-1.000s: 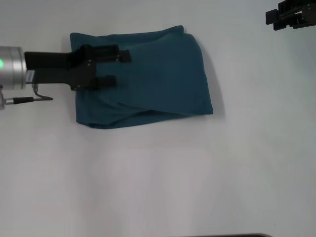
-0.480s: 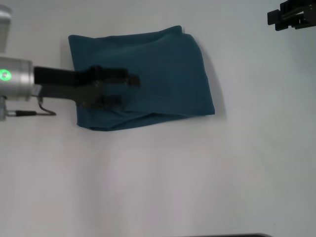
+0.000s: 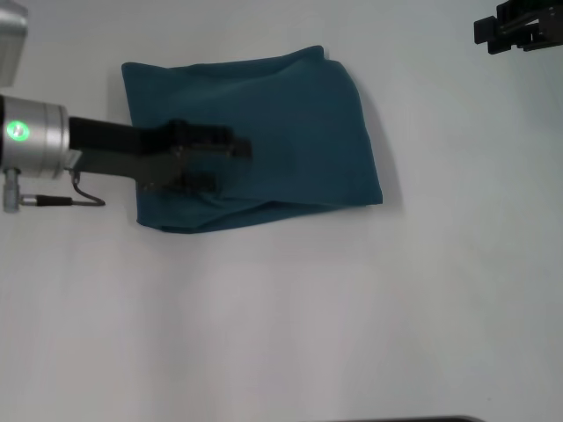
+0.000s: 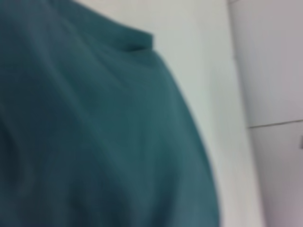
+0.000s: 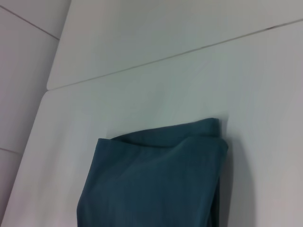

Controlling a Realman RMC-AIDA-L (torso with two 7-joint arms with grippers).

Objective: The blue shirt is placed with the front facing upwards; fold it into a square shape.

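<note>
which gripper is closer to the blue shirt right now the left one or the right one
Left. The left gripper is over the blue shirt, above its left half. The right gripper sits far off at the table's far right corner, well clear of the cloth.

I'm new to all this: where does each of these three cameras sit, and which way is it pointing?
Head view: on the robot's head, looking down at the blue shirt folded on the white table; the left gripper reaches over the shirt, the right gripper sits at the far right corner.
Left wrist view: on the left arm, close above the shirt; no fingers show.
Right wrist view: on the right arm, facing the shirt from afar; no fingers show.
All three share the shirt and table.
</note>
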